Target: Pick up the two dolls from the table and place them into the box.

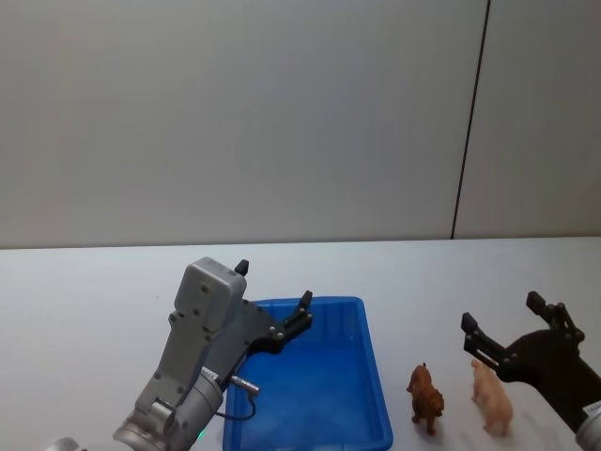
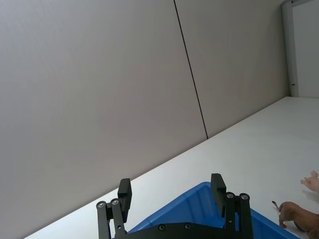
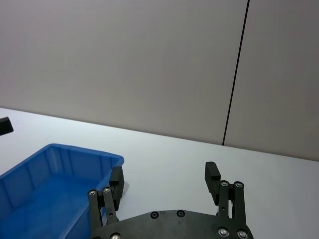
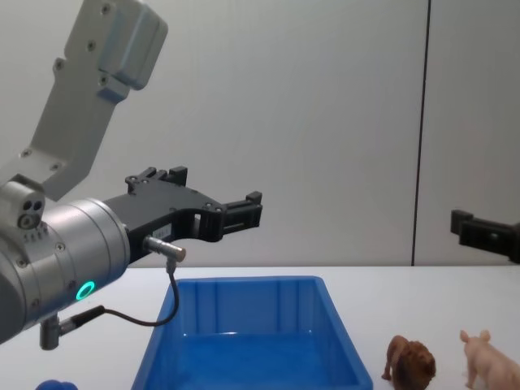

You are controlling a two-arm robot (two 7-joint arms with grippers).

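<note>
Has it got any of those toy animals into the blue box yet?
Not yet. Done: nothing, the box holds no doll. The lion and pig stand on the table right of it. In hand: nothing; the right gripper hovers near the pig, jaws open, and the left gripper hangs over the box, jaws open. Left: picking up and dropping in both.

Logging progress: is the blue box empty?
Empty: the box shows a bare blue floor; the lion and the pig stand on the table beside it.
</note>
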